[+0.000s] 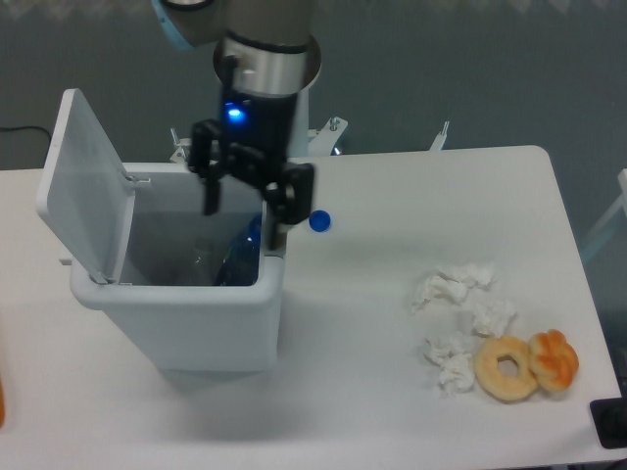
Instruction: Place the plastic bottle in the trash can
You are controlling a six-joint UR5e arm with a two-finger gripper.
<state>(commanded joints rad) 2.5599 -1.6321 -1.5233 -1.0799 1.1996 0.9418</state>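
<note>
The white trash can (176, 313) stands at the left of the table with its lid (83, 181) swung up and open. A blue-tinted plastic bottle (240, 257) lies inside it against the right wall, partly hidden by the rim. My gripper (245, 211) hangs over the can's far right corner, its two black fingers (210, 191) spread apart and empty, just above the bottle. A small blue bottle cap (319, 221) lies on the table just right of the can.
Several crumpled white tissues (458, 323) lie at the right of the table. A plain doughnut (506, 368) and an orange pastry (554, 358) sit near the front right. A dark object (611, 423) shows at the right edge.
</note>
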